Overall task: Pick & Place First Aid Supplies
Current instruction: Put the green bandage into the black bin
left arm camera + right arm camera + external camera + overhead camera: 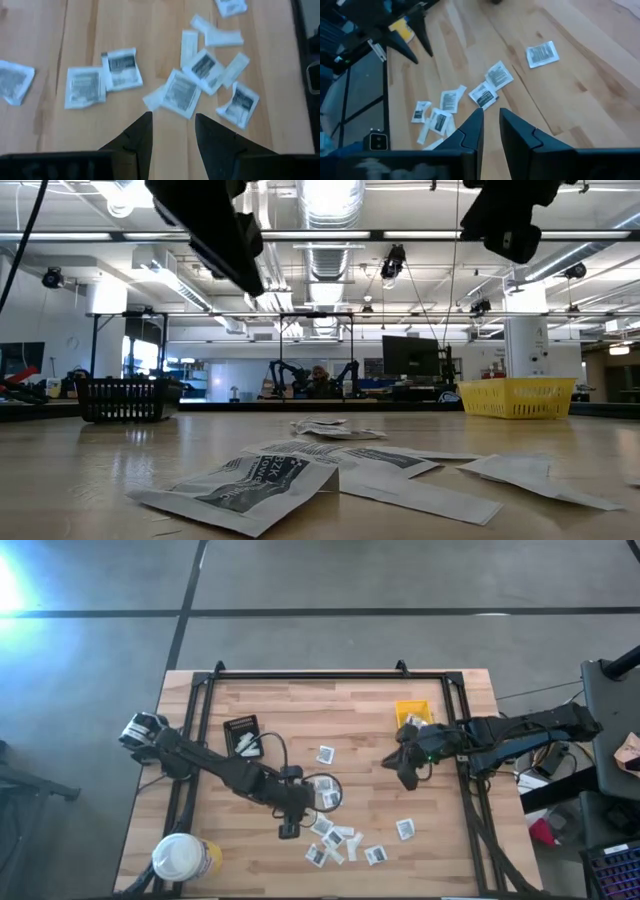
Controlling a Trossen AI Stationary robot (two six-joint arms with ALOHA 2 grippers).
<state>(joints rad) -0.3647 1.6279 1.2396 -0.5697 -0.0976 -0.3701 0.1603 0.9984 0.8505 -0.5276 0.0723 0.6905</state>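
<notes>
- Left tool (172,131): you see its two fingers apart with nothing between them. It hangs above the counter (360,705), just short of the packet cluster.
- Right tool (491,127): you see its fingers set close with a narrow gap between them and nothing gripped. In the high view it (408,776) hangs above bare counter, just in front of the yellow bin (413,713).
- First aid packets (182,92): you find most of them lying flat on the counter in a loose cluster directly ahead of the left tool, several overlapping. They are white squares with dark grey centres, with narrow pale strips (188,42) among them.
- Stray packets: note one (325,754) near the counter's middle and one (405,829) toward the right side, apart from the cluster.
- Black tray (241,732): you see it on the left half of the counter, with pale items on it.
- White-lidded yellow tub (183,858): you see it at the counter's near left corner.
</notes>
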